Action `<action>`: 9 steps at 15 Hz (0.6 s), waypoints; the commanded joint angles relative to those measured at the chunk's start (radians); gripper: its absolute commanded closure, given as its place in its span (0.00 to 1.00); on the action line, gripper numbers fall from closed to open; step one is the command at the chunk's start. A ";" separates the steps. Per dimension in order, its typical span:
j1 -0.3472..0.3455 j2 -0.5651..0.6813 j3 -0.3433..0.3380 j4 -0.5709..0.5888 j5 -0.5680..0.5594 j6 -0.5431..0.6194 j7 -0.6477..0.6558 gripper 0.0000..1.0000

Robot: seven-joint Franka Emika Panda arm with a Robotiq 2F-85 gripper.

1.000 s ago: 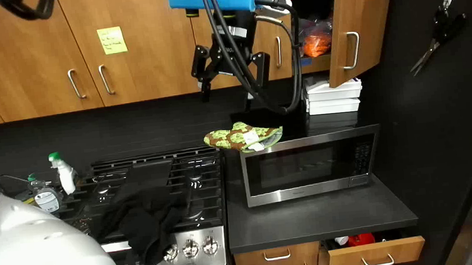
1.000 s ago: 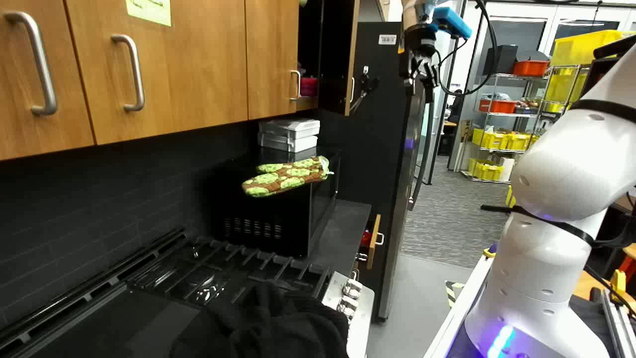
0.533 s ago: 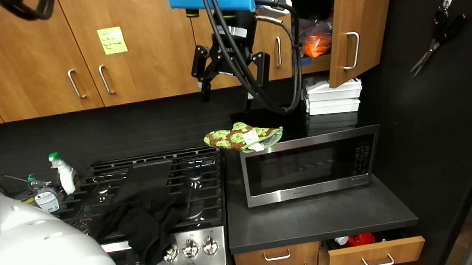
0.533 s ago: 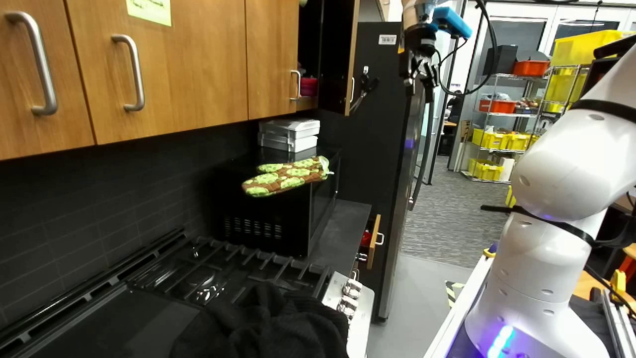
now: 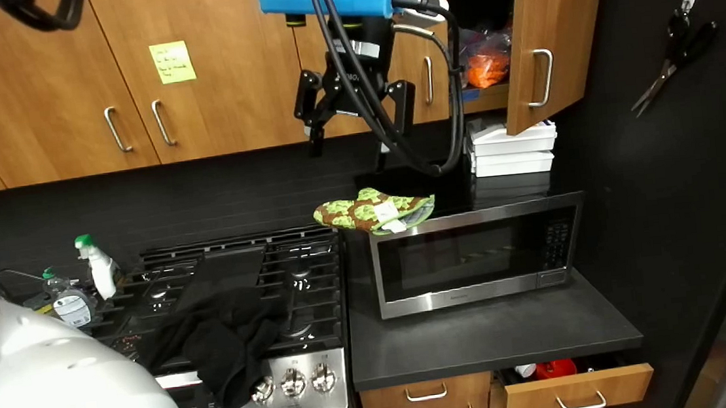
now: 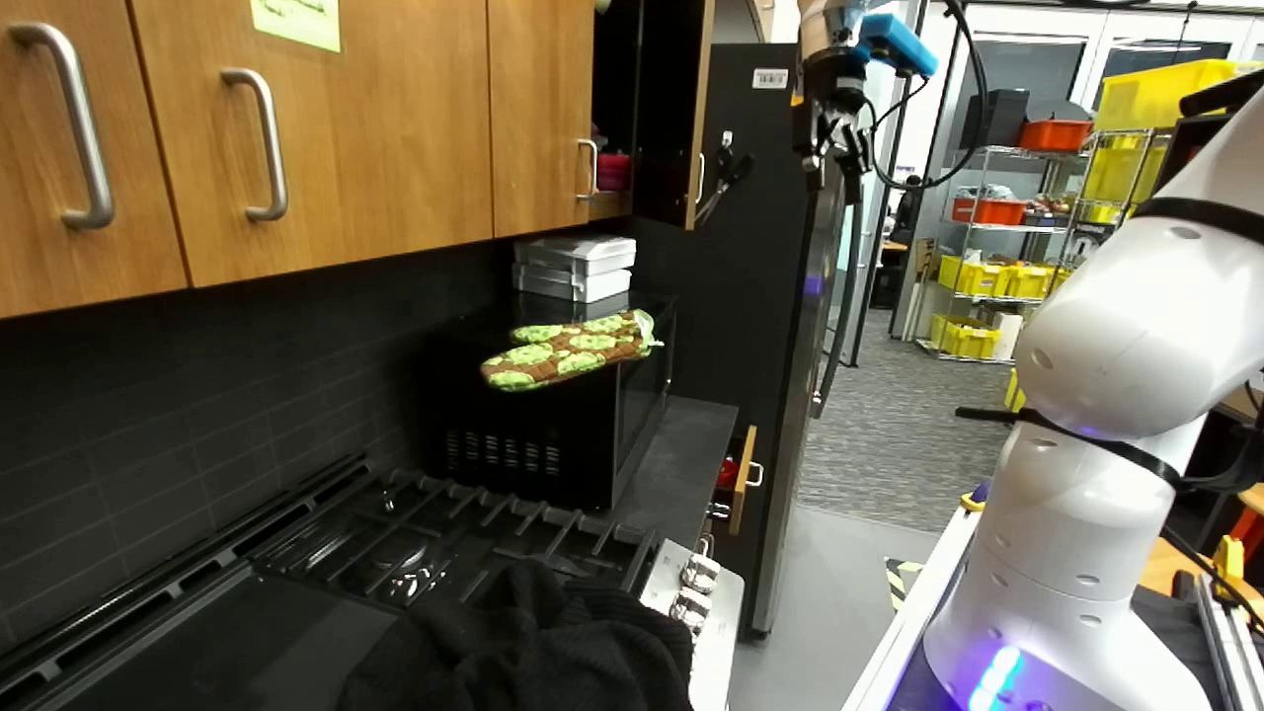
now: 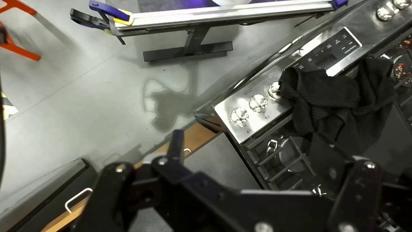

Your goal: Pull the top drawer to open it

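gripper (image 5: 348, 151): fingers (image 5: 316, 144) spread wide apart in an exterior view. it hangs higher than the microwave (image 5: 473, 257) and out in front of it, well apart. wrist view has the fingers blurred, also apart.

drawer (image 5: 578, 387): below the microwave, under the counter (image 5: 499, 336), toward the keypad (image 5: 557, 239) end. pulled part way out in both exterior views. red thing (image 5: 555, 369) and white thing (image 5: 525, 370) inside, rest too dark to read.

second drawer (image 5: 425, 386): also below the microwave, toward its end by the stove (image 5: 311, 399), front flush. both sit right under the counter; can't tell which one the task means.

mitt (image 5: 364, 213): on top of the microwave, overhanging the stove end. white boxes (image 5: 514, 163): stacked on top of the microwave, toward the keypad end. stove itself is beside the microwave, with black cloth (image 5: 226, 334) heaped on it and draping over its front. cabinet (image 5: 490, 97): above the microwave, door (image 5: 558, 35) swung out, bag (image 5: 489, 71) with something orange inside. scissors (image 5: 671, 64): on the dark panel (image 5: 682, 176) past the microwave's keypad end.
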 commanded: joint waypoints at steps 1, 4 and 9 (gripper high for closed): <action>-0.012 -0.008 0.016 -0.001 -0.003 -0.002 -0.010 0.00; -0.004 -0.036 0.034 -0.007 -0.018 0.006 -0.021 0.00; -0.010 0.095 0.009 -0.028 -0.010 0.209 -0.035 0.00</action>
